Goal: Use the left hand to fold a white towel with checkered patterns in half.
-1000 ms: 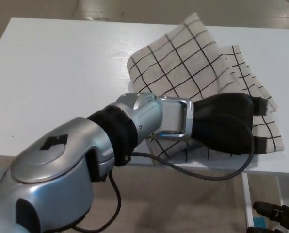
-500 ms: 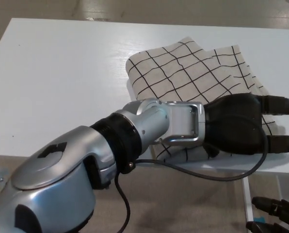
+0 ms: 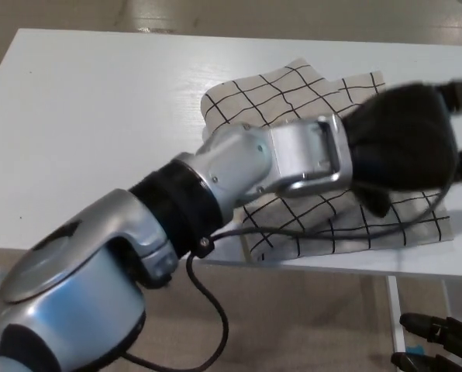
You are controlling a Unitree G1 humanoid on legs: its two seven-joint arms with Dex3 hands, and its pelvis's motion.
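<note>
I am hovering my black left hand (image 3: 405,139), fingers apart and holding nothing, over the folded white black-checked cloth towel (image 3: 293,105) on the white table (image 3: 99,116). I should be pressing the towel's layers flat, edges matched.

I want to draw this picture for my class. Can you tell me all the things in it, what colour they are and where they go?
Table: one, white, fills most of the picture.
Towel: one, white with black checks, lying folded on the table's right side.
Floor: beige, seen below the table's front edge.
Cable: one, black, hanging from the left arm's wrist.
Left arm: one, silver and black, reaching from the bottom left.
Left hand: one, black, blurred, above the towel's right part.
Right hand: black fingers only, bottom right corner, below the table.
</note>
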